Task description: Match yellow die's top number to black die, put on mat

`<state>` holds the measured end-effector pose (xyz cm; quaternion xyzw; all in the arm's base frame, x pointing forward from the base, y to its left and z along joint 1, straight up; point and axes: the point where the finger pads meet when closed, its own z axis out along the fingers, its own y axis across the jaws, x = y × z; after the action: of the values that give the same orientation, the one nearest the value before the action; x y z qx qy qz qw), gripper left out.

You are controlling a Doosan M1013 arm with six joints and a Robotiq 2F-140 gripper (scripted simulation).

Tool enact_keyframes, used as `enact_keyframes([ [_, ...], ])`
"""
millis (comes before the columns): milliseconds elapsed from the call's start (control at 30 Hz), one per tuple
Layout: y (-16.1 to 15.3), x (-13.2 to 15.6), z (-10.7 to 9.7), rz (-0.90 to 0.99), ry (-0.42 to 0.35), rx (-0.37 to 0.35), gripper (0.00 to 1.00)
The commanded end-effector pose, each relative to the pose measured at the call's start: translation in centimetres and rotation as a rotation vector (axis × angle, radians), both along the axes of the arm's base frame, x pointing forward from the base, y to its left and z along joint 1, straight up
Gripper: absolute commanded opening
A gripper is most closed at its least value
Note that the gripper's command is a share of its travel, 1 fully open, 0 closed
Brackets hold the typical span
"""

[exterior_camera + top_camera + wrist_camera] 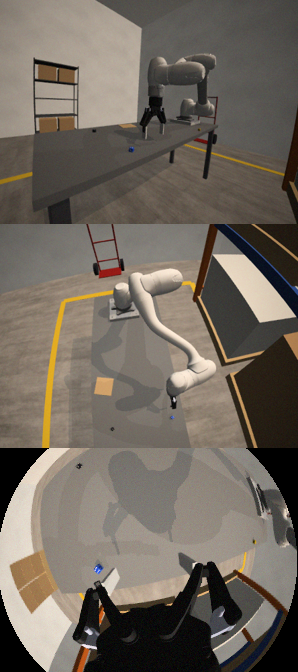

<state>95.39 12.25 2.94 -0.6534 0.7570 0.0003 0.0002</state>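
The yellow die (199,129) (254,542) is tiny near the table's far edge in the exterior view, close to the robot's base; I cannot see it in the top view. The black die (112,428) (94,131) (79,466) rests on the table, away from the mat. The orange-tan mat (104,386) (127,126) is bare. My gripper (173,407) (154,135) (147,566) is open and empty, pointing down above the table, between the blue die and the base. It is far from the yellow die. The numbers on the dice are too small to read.
A blue die (172,417) (131,149) (98,568) rests on the grey table (84,155) near its long edge, close to my gripper in the wrist view. The robot's base plate (124,316) (191,123) stands at the table's far end. Large cabinets stand beyond the table's side.
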Motion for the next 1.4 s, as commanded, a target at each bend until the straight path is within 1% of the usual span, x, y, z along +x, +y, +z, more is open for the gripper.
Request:
enact_keyframes([
  [0, 0.5, -2.6, 0.1, 0.000, -0.003, 0.000, 1.00],
  [67, 0.9, -4.1, 0.0, 0.000, -0.003, 0.000, 1.00],
  [133, 0.9, -4.1, 0.0, 0.000, -0.003, 0.000, 1.00],
  [167, 1.0, -4.9, 0.0, 0.000, -0.003, 0.000, 1.00],
  [400, 2.3, -10.9, 0.0, 0.000, -0.003, 0.000, 1.00],
  [633, 3.7, -17.7, 0.0, 0.000, -0.003, 0.000, 1.00],
  [700, 3.7, -17.7, 0.0, 0.000, -0.003, 0.000, 1.00],
  [1200, 6.9, -33.6, 0.0, 0.000, -0.003, 0.000, 1.00],
  [1267, 6.9, -33.6, 0.0, 0.000, -0.003, 0.000, 1.00],
  [1367, 7.6, -36.9, 0.0, 0.000, -0.003, 0.000, 1.00],
])
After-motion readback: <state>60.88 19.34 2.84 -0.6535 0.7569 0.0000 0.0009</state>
